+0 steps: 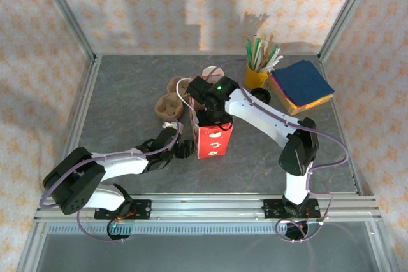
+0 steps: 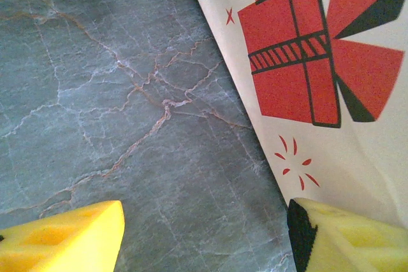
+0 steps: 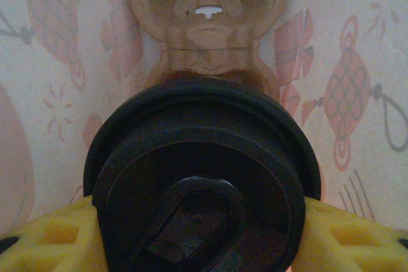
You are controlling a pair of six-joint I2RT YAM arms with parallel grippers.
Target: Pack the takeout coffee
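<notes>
Bare grey table [image 1: 127,87] spread left of the red-and-white bag [image 1: 214,141], where the left gripper [image 2: 204,234] stood with fingers apart just beside its wall, while the right gripper [image 3: 201,246] clamped the black-lidded coffee cup [image 3: 201,170] inside the bag, close between its walls, above a cardboard carrier [image 3: 207,23].
</notes>
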